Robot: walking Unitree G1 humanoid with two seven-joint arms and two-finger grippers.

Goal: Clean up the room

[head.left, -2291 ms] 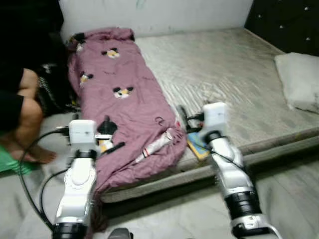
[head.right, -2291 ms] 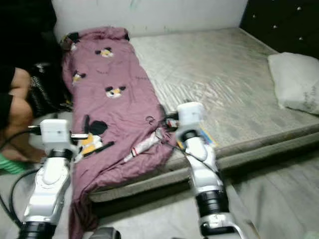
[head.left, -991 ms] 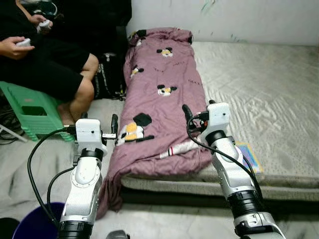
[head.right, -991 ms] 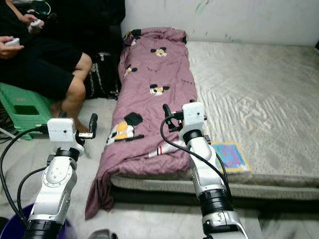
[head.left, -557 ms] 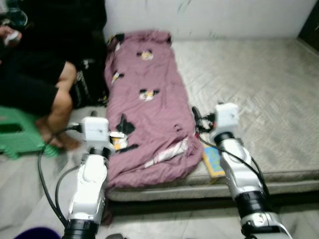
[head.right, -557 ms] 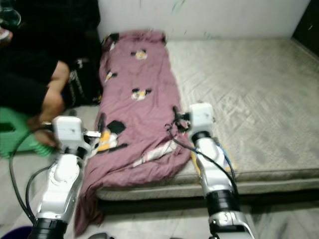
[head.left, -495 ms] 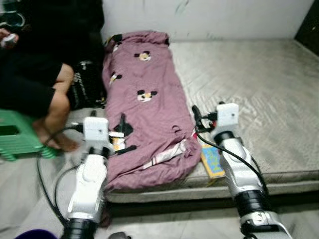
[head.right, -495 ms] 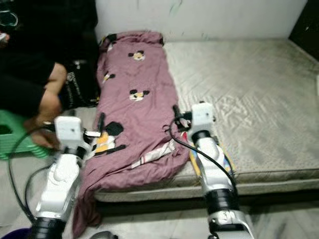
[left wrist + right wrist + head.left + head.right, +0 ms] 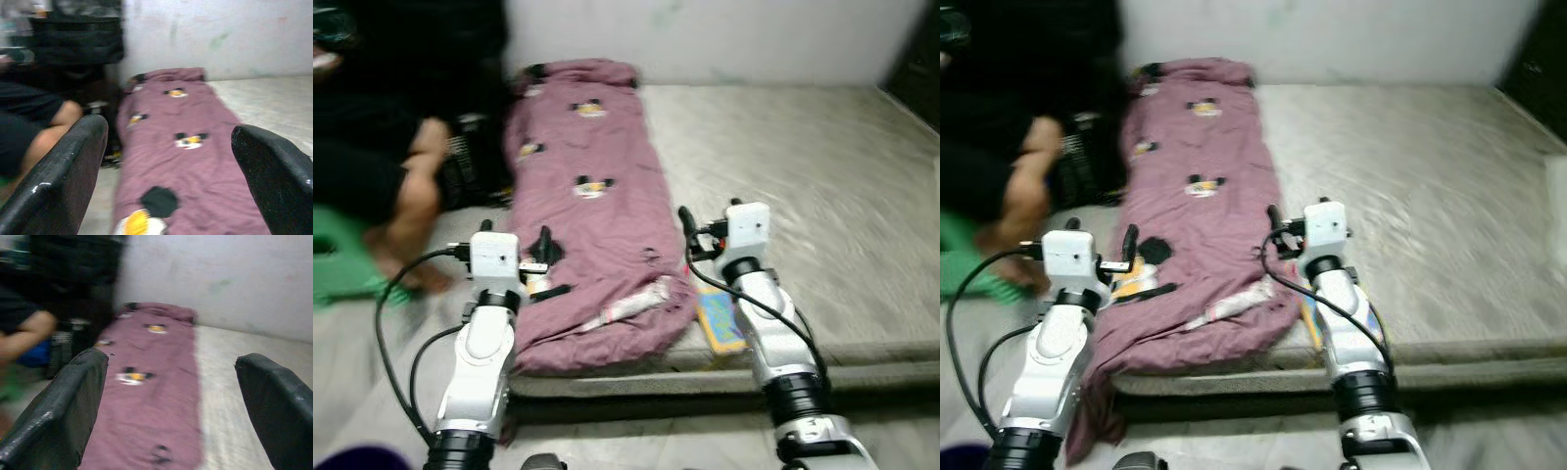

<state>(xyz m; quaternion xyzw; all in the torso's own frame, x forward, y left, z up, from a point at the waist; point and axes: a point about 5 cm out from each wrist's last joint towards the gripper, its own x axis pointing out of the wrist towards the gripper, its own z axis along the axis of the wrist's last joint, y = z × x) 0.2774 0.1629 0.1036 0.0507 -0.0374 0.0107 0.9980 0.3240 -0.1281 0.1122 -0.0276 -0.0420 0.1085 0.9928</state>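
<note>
Blurred picture; person (image 9: 382, 186) at the left hard to make out. Purple blanket (image 9: 592, 211) lies along mattress (image 9: 803, 176), ahead of both grippers: left gripper (image 9: 166, 181) spread wide, right gripper (image 9: 171, 411) too, both empty.

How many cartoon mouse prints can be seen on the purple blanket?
4 clear on the purple blanket: one near the wall, one at its left edge, one mid-blanket, one partly behind the left claw. Folds may hide others.
</note>
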